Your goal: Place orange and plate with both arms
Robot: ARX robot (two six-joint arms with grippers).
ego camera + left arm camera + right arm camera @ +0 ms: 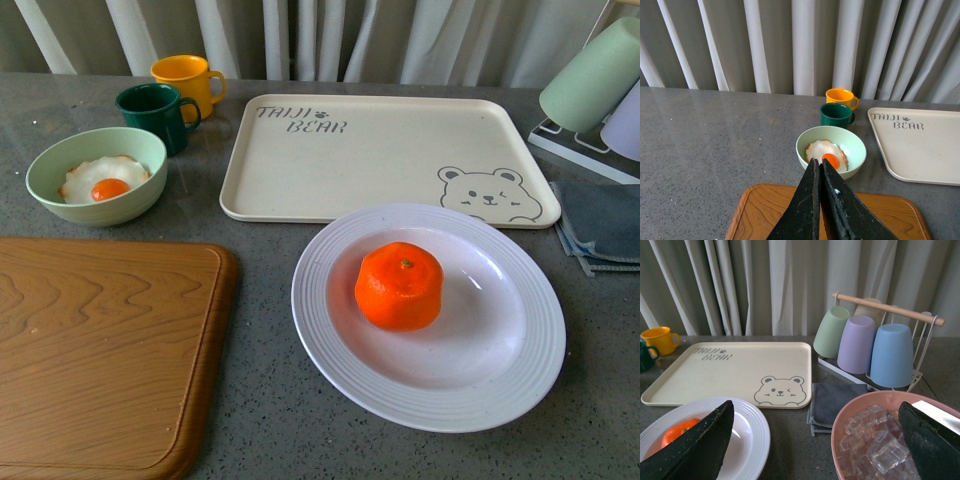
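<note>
1. The wooden cutting board [100, 340] lies far left on the counter [262, 330]. The left fingers [807, 200] hang over its far edge, pressed together and gripping nothing.
2. Beyond it, the pale green bowl [95, 212] with a fried egg and two mugs [160, 112] stand apart from the work.
3. The cream bear tray [380, 160] lies in the middle with nothing on it.
4. The plate [312, 310] rests on the counter just in front of the tray. The orange [399, 285] sits in its well, stem dot up.
5. The right fingers [700, 440] are spread wide and hold nothing, one over the plate's edge, the other over a pink bowl [865, 397] of ice.
6. Judgement: with the orange on the plate and both arms free, the task looks finished or nearly so. The only step that could be left is moving the plate.
</note>
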